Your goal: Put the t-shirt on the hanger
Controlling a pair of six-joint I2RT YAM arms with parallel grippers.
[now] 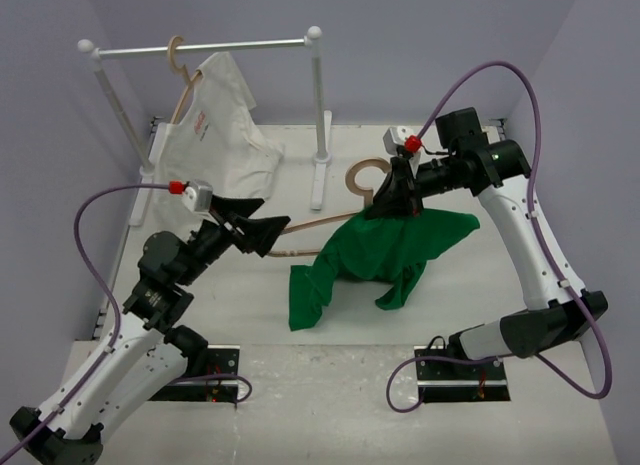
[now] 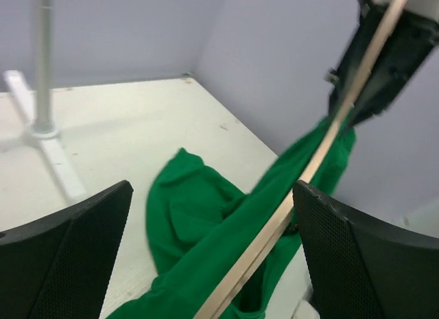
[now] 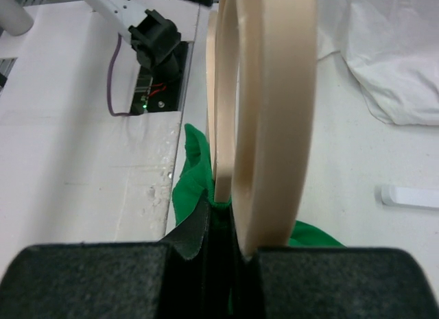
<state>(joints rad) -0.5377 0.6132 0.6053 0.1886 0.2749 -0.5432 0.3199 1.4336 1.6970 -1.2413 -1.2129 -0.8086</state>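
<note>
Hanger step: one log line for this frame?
right gripper shut on hanger | left gripper open around hanger arm | t-shirt bunched at right gripper, trailing onto table

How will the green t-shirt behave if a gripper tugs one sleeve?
Probably floppy: the t-shirt sags in folds from the hanger. Likely light, since the slim hanger carries it without visibly bending. Crumpled slack suggests a tugged sleeve stretches out before the rest follows.

Left hand (image 1: 274,237) spread wide, right hand (image 1: 386,203) clamped tight
</note>
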